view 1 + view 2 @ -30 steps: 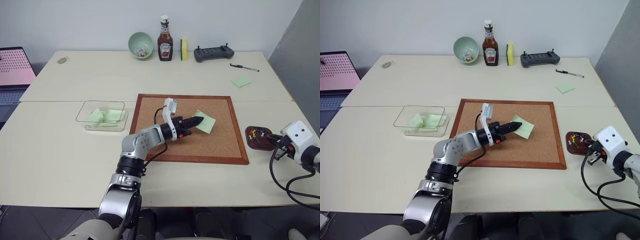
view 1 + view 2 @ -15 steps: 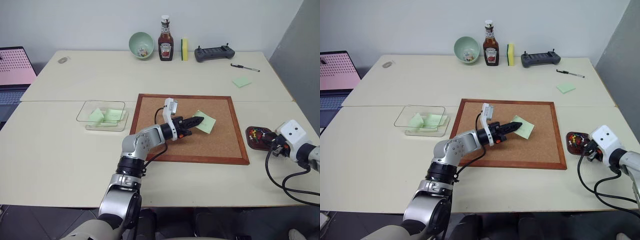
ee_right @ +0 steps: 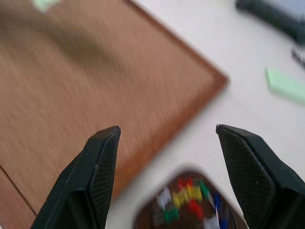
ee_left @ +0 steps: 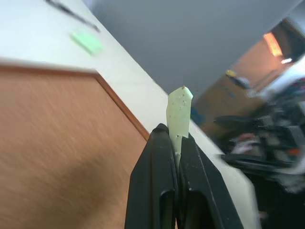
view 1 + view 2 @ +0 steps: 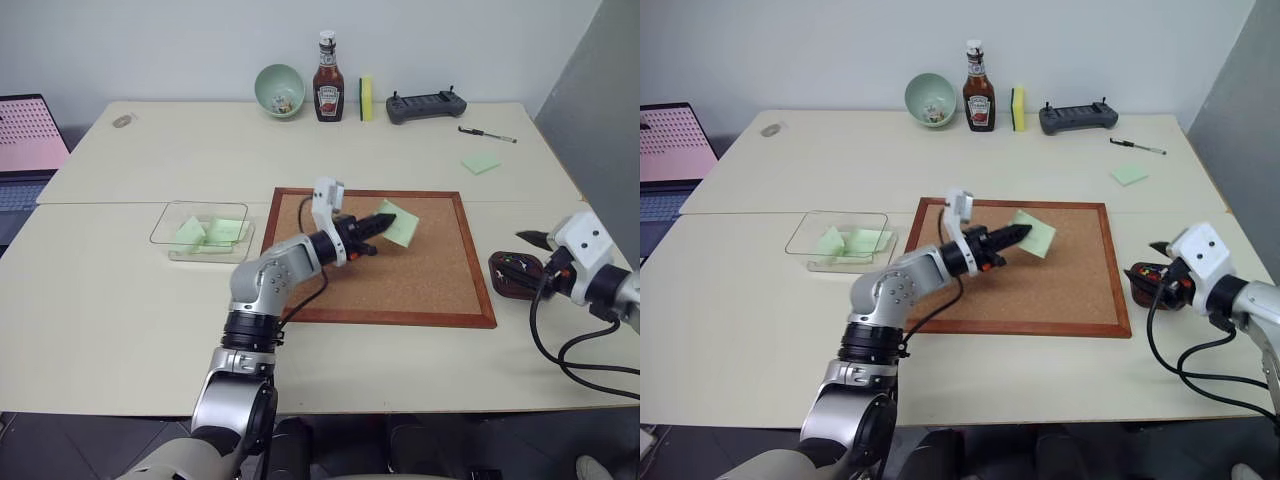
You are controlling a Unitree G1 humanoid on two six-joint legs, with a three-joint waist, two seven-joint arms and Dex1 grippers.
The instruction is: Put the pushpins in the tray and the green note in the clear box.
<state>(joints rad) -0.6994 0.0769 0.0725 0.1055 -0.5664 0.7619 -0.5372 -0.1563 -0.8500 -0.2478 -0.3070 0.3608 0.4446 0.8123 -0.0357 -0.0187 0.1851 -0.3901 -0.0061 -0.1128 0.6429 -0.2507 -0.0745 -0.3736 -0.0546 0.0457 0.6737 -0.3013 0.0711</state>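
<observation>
I see open desk (image 5: 120, 290) along the whole near edge and across the near-left corner, so either arm can sweep there freely. The corkboard (image 5: 420, 280) at the middle lies flat, bare cork over most of it, and a gripper can pass above it. My left gripper (image 5: 383, 221) with the green note (image 5: 400, 222) pinched reaches over the board's far part, well apart from the clear box (image 5: 170, 218) beside the board's left edge; mostly cork lies between. Near the right edge, my right gripper (image 3: 167, 138) stands wide well above the tray (image 5: 512, 278) of pushpins (image 3: 188, 202). The far edge is crowded: bowl (image 5: 281, 90), ketchup bottle (image 5: 328, 78), sponge (image 5: 367, 98), controller (image 5: 427, 105), pen (image 5: 487, 135).
</observation>
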